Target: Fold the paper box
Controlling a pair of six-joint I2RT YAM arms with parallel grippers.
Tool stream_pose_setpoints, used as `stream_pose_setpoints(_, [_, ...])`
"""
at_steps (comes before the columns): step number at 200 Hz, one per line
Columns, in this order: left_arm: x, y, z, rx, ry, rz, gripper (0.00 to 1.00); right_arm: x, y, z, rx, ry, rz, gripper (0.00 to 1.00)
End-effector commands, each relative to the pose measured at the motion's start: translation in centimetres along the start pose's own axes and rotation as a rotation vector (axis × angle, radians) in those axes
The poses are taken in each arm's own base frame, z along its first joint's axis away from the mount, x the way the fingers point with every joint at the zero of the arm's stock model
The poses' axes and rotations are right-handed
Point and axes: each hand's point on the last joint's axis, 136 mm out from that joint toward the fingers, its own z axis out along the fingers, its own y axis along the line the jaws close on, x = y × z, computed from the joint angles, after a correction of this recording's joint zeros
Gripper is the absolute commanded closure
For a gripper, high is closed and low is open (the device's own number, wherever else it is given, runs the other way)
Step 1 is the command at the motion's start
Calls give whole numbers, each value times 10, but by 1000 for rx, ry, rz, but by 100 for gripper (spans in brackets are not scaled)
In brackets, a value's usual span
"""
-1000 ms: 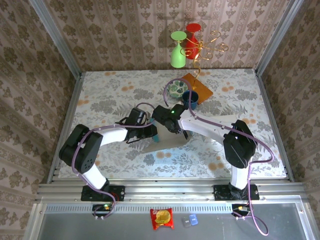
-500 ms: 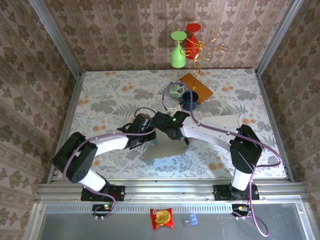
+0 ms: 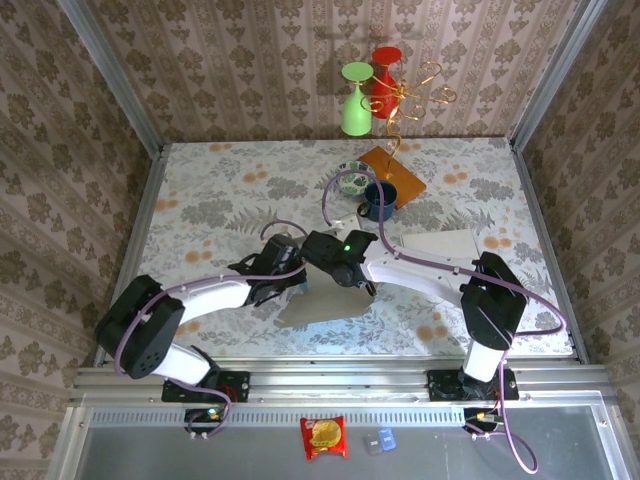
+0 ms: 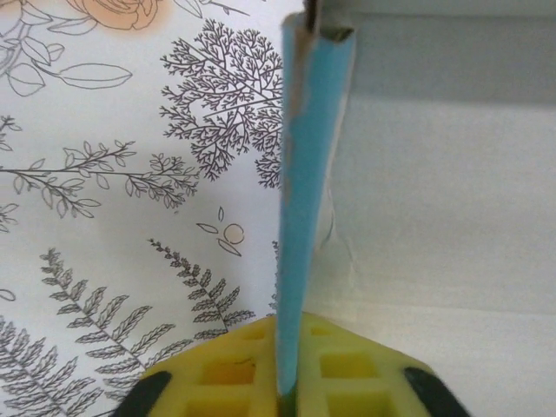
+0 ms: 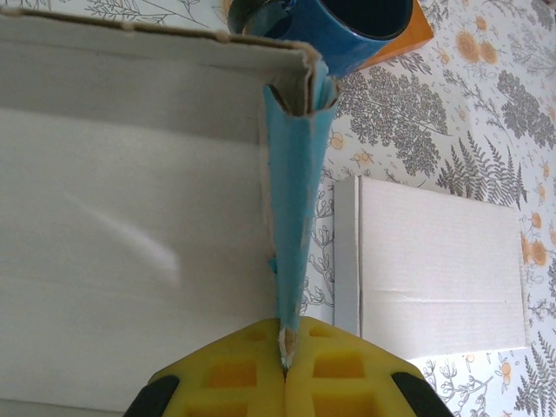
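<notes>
Box [image 4: 306,174] in seemingly closed left hand [image 4: 287,382]

White paper box [image 3: 330,305], blue flap [image 4: 304,200]

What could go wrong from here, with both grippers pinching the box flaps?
The left gripper and right gripper each pinch a thin blue flap of the paper box. Uneven pulling might tear the card, whose corner looks frayed. The blue mug stands close behind the box, so pushing forward could knock it.
</notes>
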Motion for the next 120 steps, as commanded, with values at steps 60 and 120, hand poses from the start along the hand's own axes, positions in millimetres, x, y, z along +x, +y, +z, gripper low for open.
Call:
stream_pose_setpoints(60, [-12, -12, -10, 179, 15, 40, 61, 0, -10, -3, 23, -25, -1, 100])
stream_pose_setpoints(120, [-1, -7, -5, 141, 71, 44, 61, 5, -8, 8, 3, 28, 6, 100])
